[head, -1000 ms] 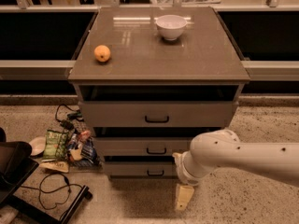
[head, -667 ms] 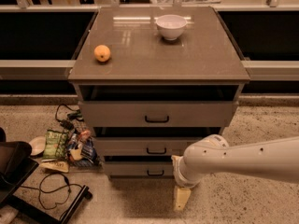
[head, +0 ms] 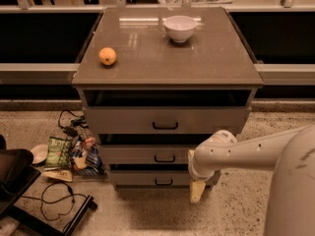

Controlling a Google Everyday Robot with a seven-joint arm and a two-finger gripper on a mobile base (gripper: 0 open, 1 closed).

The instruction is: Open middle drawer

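The shiny surface [head: 211,58] is gleaming. The smooth, cream claw [head: 197,191] is hanging in front of the matt grey middle drawer [head: 128,155].

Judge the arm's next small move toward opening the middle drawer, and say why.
Probably lower the gripper further and bring it across to the black handle of the middle drawer. The gripper hangs well above the floor in front of the drawers, to the side of that handle and clear of it, so the handle is not yet grasped.

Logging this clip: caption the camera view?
Gripper hangs before the cabinet, to the right of the middle drawer handle; orange and bowl on top.
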